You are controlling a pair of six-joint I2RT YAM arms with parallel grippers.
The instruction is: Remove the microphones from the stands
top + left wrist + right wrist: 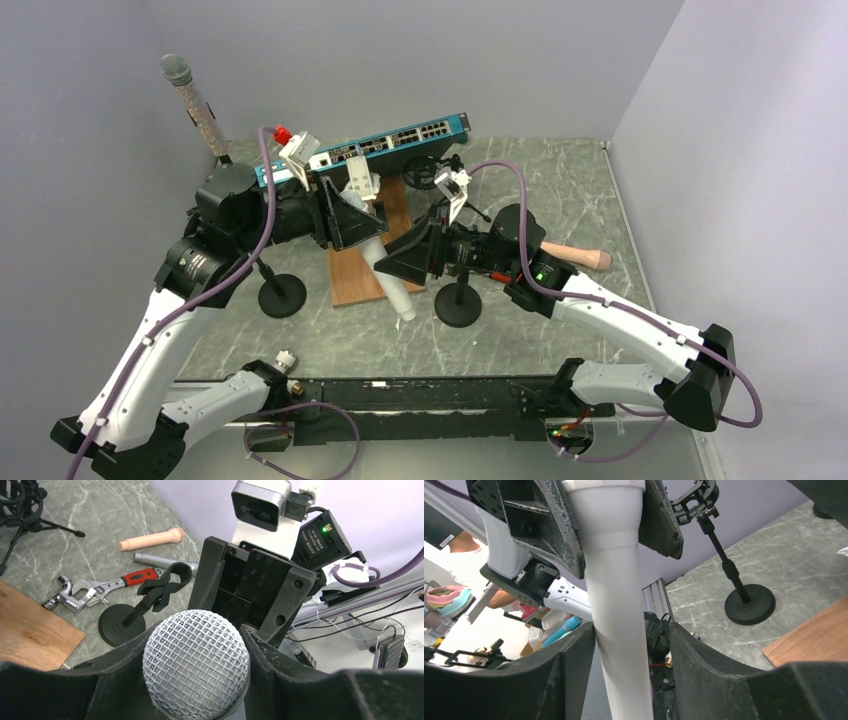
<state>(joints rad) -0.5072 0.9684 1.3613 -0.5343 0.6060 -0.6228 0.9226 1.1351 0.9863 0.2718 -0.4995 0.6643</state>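
My left gripper (365,225) is shut on a white microphone with a silver mesh head (195,665). It grips just below the head and holds the microphone in the air over the wooden board. The white handle (393,285) slants down toward the table. My right gripper (631,630) straddles that handle (611,555): one finger touches it and a gap shows at the other finger. A black stand (120,625) with an empty clip (165,580) stands beside the right arm, its round base (458,305) on the table. The microphone touches no stand.
A second black stand (282,296) stands under the left arm. A wooden board (350,275) and a blue network switch (400,140) lie behind. A glittery microphone (195,100) is at the back left. A pink handle (150,540), a grey microphone (160,560) and a wrench (107,585) lie at the right.
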